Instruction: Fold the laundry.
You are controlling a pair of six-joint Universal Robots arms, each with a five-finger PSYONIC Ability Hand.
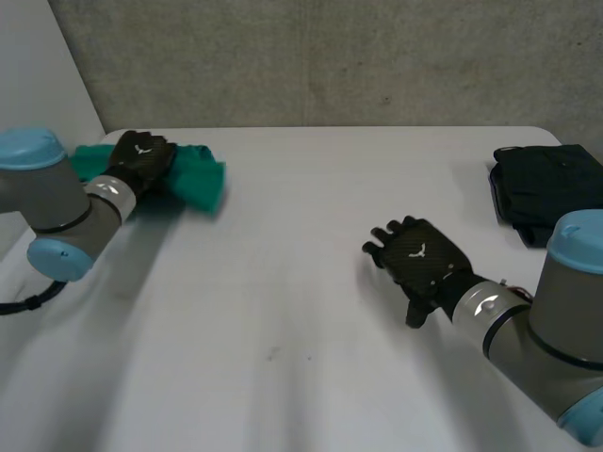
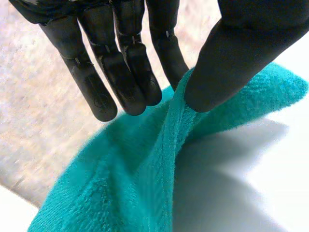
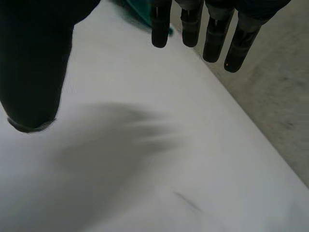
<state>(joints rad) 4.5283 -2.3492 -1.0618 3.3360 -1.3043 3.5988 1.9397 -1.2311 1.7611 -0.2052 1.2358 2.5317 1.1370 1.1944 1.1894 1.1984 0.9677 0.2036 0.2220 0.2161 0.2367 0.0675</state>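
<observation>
A green towel point(image 1: 193, 177) hangs over the table's far left. My left hand point(image 1: 141, 160) holds it. In the left wrist view a raised fold of the green towel point(image 2: 145, 183) is pinched between the thumb point(image 2: 231, 58) and the fingers point(image 2: 130, 82). My right hand point(image 1: 419, 259) hovers over the bare table at the right of centre, with fingers point(image 3: 193, 24) straight and spread and nothing in it. A sliver of the green towel point(image 3: 137, 9) lies beyond its fingertips.
A dark folded garment point(image 1: 546, 188) lies at the table's far right edge. The white table point(image 1: 301, 311) runs bare between the two hands. A grey wall point(image 1: 330, 56) stands behind the table's far edge.
</observation>
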